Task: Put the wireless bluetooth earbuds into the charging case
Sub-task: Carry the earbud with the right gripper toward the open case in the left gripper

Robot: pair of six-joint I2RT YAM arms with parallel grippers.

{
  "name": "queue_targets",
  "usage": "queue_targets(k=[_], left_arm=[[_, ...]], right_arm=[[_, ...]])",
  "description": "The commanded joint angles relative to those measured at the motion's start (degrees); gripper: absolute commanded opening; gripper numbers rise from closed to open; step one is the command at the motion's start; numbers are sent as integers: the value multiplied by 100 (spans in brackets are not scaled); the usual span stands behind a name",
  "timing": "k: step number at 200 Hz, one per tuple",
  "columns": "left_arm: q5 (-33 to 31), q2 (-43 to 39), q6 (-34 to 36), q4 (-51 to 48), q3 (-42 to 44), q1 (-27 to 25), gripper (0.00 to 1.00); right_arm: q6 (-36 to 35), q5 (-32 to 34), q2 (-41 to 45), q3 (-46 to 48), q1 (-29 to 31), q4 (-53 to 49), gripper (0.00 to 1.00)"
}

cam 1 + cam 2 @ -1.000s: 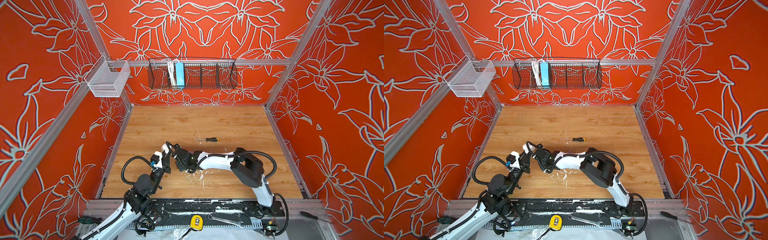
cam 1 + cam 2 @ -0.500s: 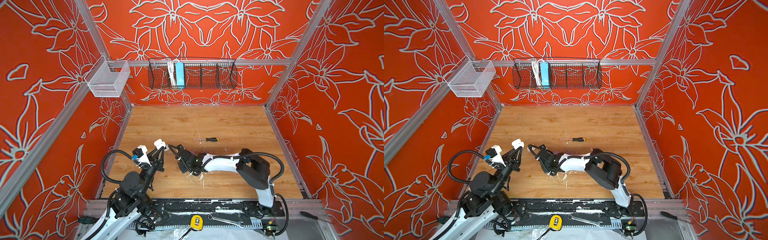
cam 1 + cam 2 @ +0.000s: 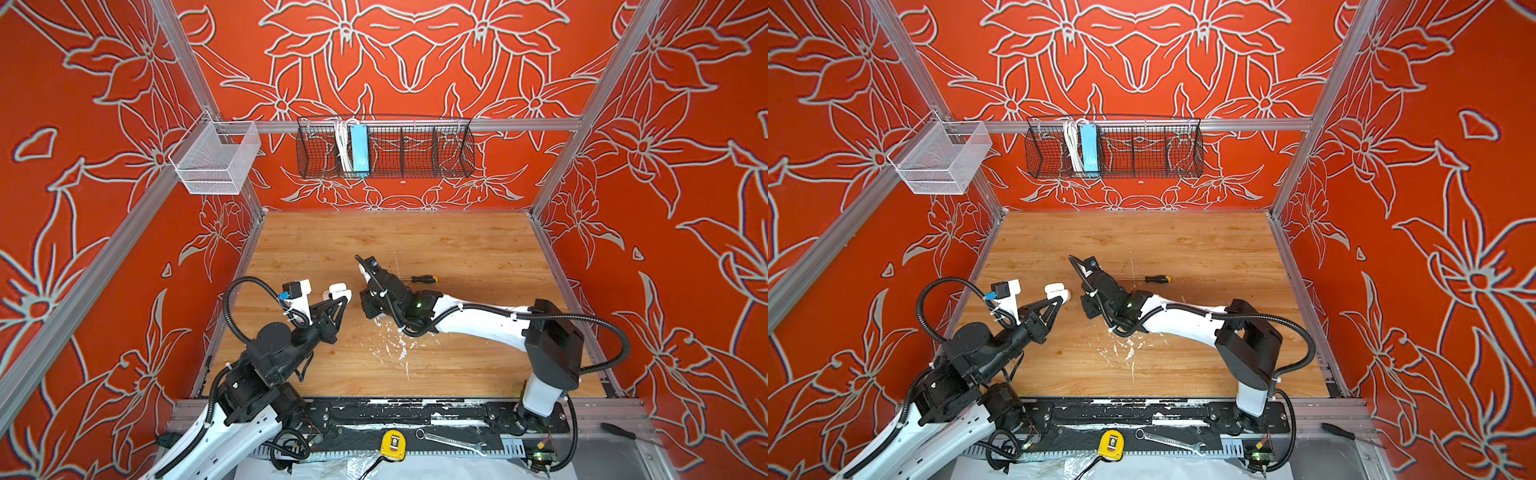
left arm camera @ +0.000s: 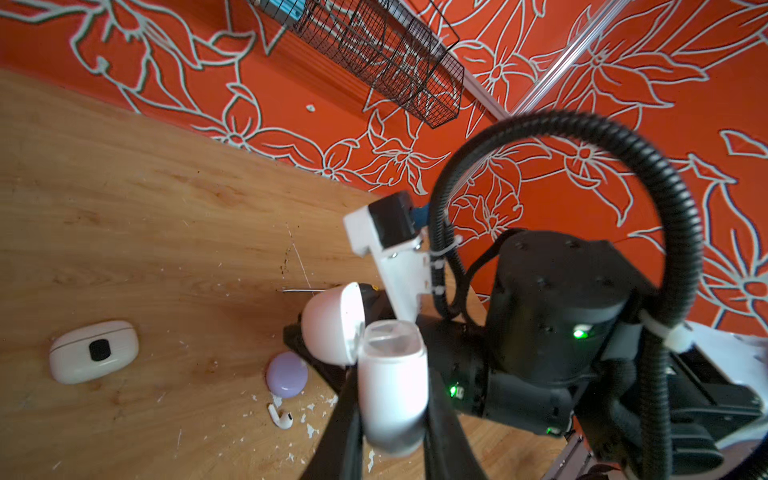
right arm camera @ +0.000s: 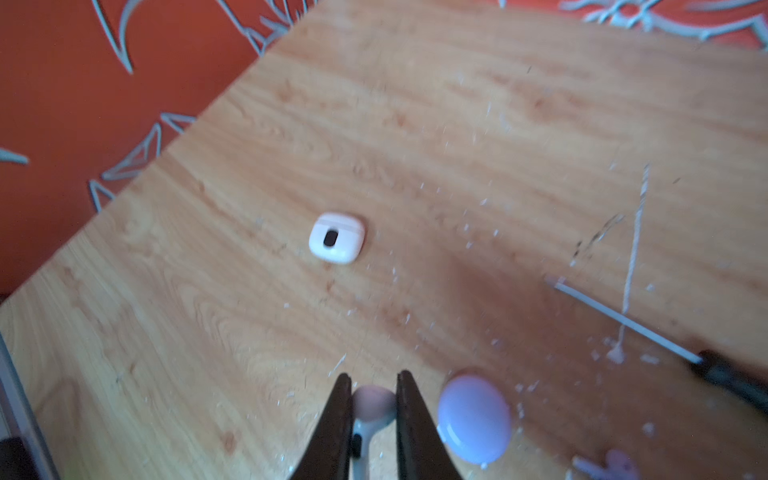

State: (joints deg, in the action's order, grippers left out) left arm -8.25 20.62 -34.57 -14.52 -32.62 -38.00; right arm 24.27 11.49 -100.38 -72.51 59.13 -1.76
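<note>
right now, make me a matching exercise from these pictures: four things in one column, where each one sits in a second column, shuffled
Things
A. open white case
B. white earbud
C. lilac case
D. blue power strip

Places
1. in the black wire basket
2. between the fingers of the right gripper
3. loose on the table
4. gripped by the left gripper

Pairs: A-4, B-2, C-3, D-1

the right gripper [image 5: 374, 376] pinches a white earbud [image 5: 372, 409] over the wooden table [image 5: 208, 332]; a lilac case [image 5: 473, 419] lies just beside, a closed white case [image 5: 336, 238] farther off.
</note>
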Motion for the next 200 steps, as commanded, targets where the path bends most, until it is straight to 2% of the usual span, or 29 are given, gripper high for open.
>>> queue_targets(k=[1,25,54,84,114,130,162,179,200], left_arm=[[-55,67,-335,-102,-63,-23,0],[43,-43,-376,23,-60,-23,0],[-138,12,-427,143,-111,-23,0],[-124,148,-304,-360,-493,-23,0],[49,-25,-279,-264,-296,-23,0],[240,-158,49,-176,-100,-23,0],[1101,-490,1080,833,677,-23,0],[1620,-572,1612,1856,1313,-24,0],[1459,-446,1963,2614,1854,-23,0]], right_arm=[[-142,-194,172,149,-140,229,19],[-151,-331,218,216,-264,263,19],[-97,-410,353,413,-357,409,18],[-81,-375,553,602,-407,495,18],[-73,-340,866,743,-414,444,17],[-31,-340,1135,879,-411,490,17],[139,24,1610,1001,-236,526,16],[135,368,1828,977,2,574,16],[78,770,2054,989,347,721,16]])
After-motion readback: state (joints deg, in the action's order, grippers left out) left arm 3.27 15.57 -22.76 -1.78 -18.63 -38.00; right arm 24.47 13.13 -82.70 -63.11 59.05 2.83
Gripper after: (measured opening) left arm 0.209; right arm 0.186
